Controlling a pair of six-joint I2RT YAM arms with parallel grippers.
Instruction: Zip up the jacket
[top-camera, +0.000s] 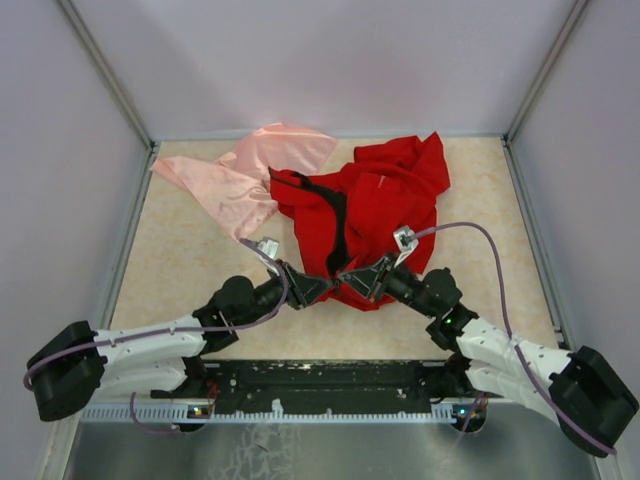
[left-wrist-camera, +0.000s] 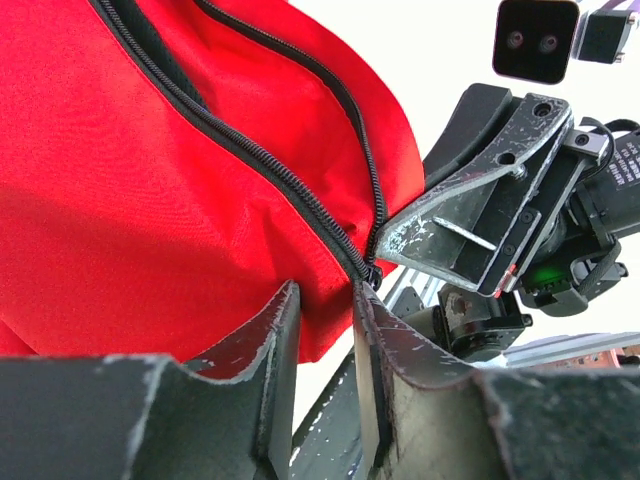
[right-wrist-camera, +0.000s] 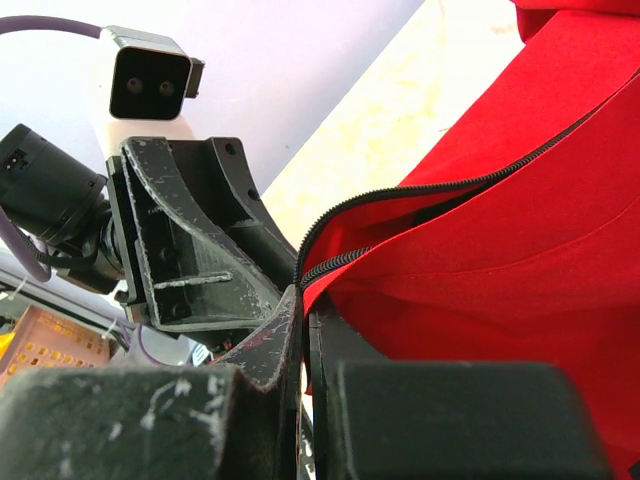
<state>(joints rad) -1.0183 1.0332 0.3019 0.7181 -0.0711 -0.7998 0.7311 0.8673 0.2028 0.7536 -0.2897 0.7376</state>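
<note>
jacket (top-camera: 385, 190): likely soft, light, limp; best held at the hem (left-wrist-camera: 210, 335) beside the zipper (left-wrist-camera: 300, 195) base.
left gripper (left-wrist-camera: 325, 305): fingers slightly apart around hem.
right gripper (right-wrist-camera: 303, 302): pinches hem.

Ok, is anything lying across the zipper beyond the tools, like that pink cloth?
Nothing visible does. The left tool and the right tool sit at the jacket hem by the zipper bottom. The pink cloth lies left of the track, beside the jacket, not across it.
</note>
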